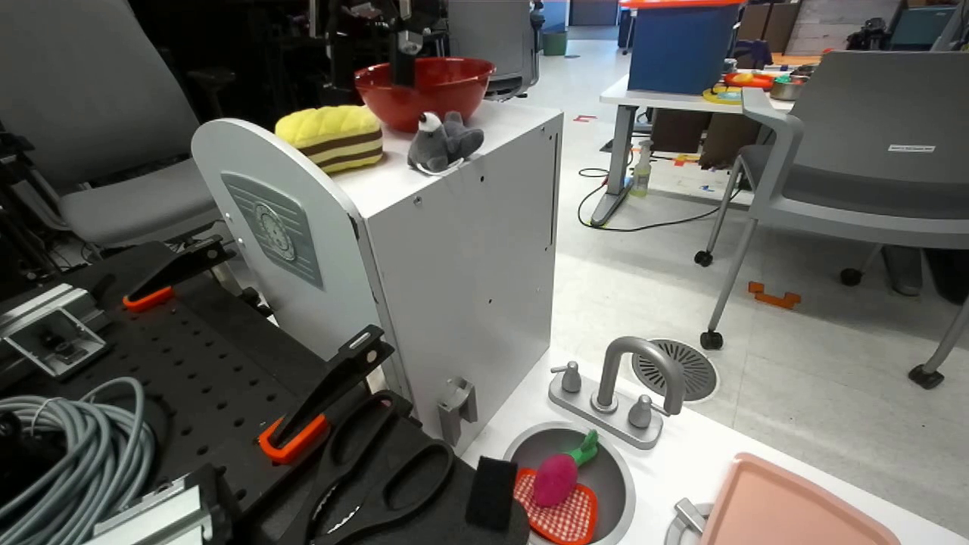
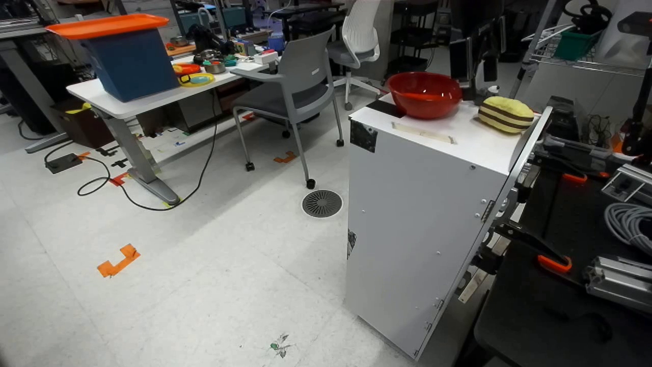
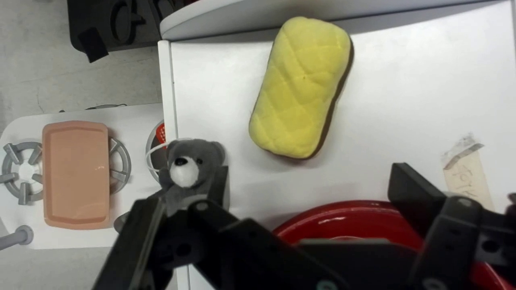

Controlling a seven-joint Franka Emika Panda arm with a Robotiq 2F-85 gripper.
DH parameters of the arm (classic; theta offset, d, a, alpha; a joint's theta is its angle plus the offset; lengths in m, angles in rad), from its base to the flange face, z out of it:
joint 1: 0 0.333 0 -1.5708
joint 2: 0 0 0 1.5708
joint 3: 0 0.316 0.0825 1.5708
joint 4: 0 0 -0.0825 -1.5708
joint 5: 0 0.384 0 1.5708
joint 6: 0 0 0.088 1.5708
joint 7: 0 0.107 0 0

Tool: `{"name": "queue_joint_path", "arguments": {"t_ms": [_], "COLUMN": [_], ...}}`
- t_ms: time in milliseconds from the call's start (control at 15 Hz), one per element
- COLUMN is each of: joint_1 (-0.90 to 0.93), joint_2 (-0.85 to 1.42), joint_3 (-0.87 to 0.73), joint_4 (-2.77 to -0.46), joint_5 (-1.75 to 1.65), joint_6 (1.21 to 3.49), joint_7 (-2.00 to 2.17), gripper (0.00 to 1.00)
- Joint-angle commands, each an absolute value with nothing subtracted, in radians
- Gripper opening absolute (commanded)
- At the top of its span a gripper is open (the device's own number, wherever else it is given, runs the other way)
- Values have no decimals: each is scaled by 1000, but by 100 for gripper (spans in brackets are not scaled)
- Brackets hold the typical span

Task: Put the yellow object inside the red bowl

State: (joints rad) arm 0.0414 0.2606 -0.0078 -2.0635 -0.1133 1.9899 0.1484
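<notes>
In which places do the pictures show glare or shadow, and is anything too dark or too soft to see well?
Wrist view: a glare streak on the red bowl, a faint shadow beside the yellow cushion, the marked tape too soft to read surely; in an exterior view, the end effector partly lost in darkness behind it.

Gonna say lab, the robotics kind, with a play kitchen (image 1: pixel 693 456) in it. There's a robot pincer (image 3: pixel 312 185) in the wrist view, and the black perforated tabletop (image 1: pixel 227 344) has orange-tipped clamps (image 1: pixel 327 390), a coil of grey cable (image 1: pixel 83 446) and some aluminium profile (image 2: pixel 620 283) on it. Very workshop. Add the orange tape (image 2: pixel 129 251) stuck on the pale floor (image 2: pixel 229 306), a grey office chair (image 2: pixel 306 71) on casters, and a blue bin (image 2: pixel 132 66) on a white tabletop (image 2: pixel 94 94). The play kitchen itself is toy-looking: grey tap (image 1: pixel 640 347), round sink (image 1: pixel 617 481), stove grate (image 3: pixel 23 194).
</notes>
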Motion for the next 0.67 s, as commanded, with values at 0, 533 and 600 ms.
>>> {"name": "queue_joint_path", "arguments": {"t_ms": [0, 533, 600], "joint_1": [58, 136, 143], "joint_2": [271, 217, 212], "joint_3": [-5, 23, 26], "joint_4": [-2036, -2054, -2055], "joint_5": [-153, -250, -259], "joint_6": [1977, 1965, 1966], "joint_7": [171, 309, 323], "gripper": [100, 100, 100]}}
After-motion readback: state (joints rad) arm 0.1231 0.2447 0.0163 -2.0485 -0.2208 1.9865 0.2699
